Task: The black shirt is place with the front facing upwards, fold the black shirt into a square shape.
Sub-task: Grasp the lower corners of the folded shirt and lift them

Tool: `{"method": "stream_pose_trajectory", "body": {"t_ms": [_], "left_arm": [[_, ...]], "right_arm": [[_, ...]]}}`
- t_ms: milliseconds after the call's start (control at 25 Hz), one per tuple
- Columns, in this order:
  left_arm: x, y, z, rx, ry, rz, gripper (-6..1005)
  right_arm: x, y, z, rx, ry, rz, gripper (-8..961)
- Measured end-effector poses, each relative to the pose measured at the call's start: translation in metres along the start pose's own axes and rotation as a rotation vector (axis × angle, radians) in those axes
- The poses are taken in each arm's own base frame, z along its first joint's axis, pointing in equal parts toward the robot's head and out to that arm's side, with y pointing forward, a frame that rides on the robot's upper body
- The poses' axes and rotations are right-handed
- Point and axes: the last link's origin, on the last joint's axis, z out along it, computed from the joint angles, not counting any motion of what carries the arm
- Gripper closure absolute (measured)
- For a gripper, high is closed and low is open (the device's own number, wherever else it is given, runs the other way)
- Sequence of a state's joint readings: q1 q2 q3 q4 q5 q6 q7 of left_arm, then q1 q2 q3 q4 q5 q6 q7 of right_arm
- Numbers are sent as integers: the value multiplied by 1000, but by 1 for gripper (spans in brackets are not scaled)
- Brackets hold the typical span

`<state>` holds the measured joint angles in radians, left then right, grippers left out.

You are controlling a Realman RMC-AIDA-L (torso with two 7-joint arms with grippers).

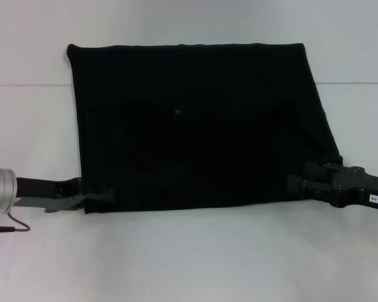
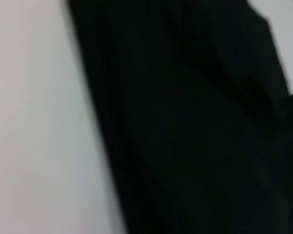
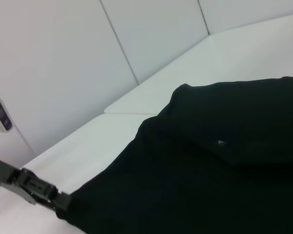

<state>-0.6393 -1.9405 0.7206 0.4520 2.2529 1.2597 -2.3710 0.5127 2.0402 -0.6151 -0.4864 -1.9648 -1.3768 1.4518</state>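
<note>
The surface is plain white and matte. The black shirt lies on it, folded into a broad rectangular panel, far edge straight, no lettering visible. The left gripper is at the shirt's near left corner; the right gripper is at the near right corner. The right gripper's fingers are open; the left gripper's fingers merge with the dark fabric, so their opening and grip cannot be determined. In the right wrist view, white wall panels with thin vertical seams rise behind the surface.

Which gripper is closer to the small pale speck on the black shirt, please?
Left, slightly. The left gripper is at the black shirt's near left corner; the right gripper is at its near right corner.
</note>
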Motion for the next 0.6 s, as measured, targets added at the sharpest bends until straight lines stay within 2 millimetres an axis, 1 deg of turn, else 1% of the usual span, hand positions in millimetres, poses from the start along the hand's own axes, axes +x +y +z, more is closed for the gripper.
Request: {"method": "stream_pose_trajectory", "body": {"t_ms": [80, 200, 280, 360, 480, 600], "left_arm": [[2, -1, 1, 23, -3, 2, 270], [4, 0, 0, 18, 4, 3, 375], [4, 1, 0, 12, 4, 3, 445], [4, 2, 0, 8, 1, 6, 526], [4, 4, 0, 1, -6, 10, 664], [4, 6, 0, -9, -13, 15, 789]], "right_arm": [[-2, -2, -1, 3, 2, 18, 224], [-11, -9, -7, 23, 17, 76, 233], [-23, -17, -13, 41, 39, 129, 239], [-40, -26, -20, 67, 79, 186, 245], [-66, -39, -27, 137, 185, 260, 254], [-88, -50, -30, 231, 303, 330, 263]]}}
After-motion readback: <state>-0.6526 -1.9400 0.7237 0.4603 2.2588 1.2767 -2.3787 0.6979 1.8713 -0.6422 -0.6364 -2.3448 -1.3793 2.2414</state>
